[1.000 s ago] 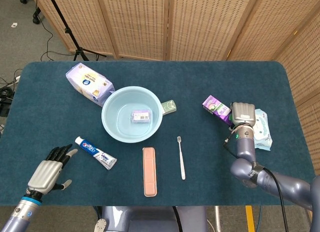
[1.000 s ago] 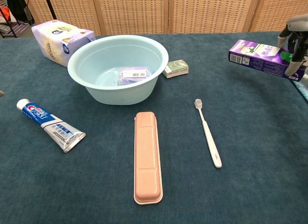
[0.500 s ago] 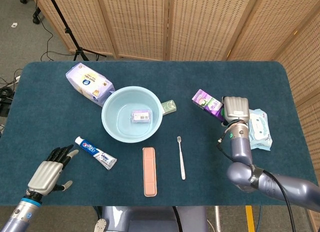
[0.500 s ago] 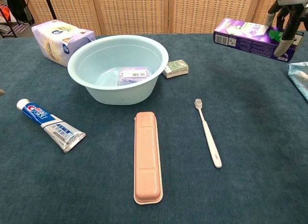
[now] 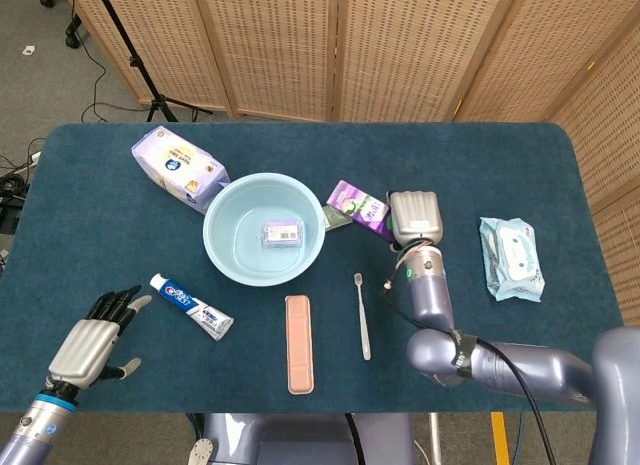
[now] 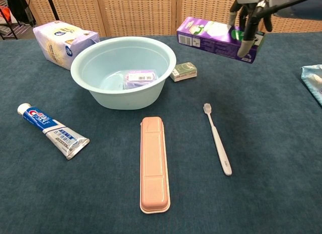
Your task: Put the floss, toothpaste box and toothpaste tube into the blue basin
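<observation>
**Toothpaste box in the air beside the basin**

The right hand (image 6: 247, 16) grips the purple toothpaste box (image 6: 214, 36) from above, its fingers wrapped over the box's right end — the box hangs clear of the table (image 5: 560, 175), roughly level, just right of the blue basin (image 5: 222, 253) and above the small green packet (image 6: 183, 71) lying by the basin's right rim. The basin sits left of the table's middle; inside it, on the bottom, lies the floss (image 5: 282, 232), a small purple pack with a white label.

The toothpaste tube (image 5: 191, 306) lies on the table near the front-left corner, its white cap pointing toward the left edge, well apart from the basin. The left hand (image 5: 92, 340) hovers just left of the tube with fingers spread, holding nothing.

Near the front edge lie a pink case (image 6: 154, 163) and a white toothbrush (image 6: 218, 139) — side by side, apart. A pack of tissues (image 5: 179, 165) rests against the basin's back-left side, and a wet-wipes pack (image 5: 510, 257) lies toward the right edge.
</observation>
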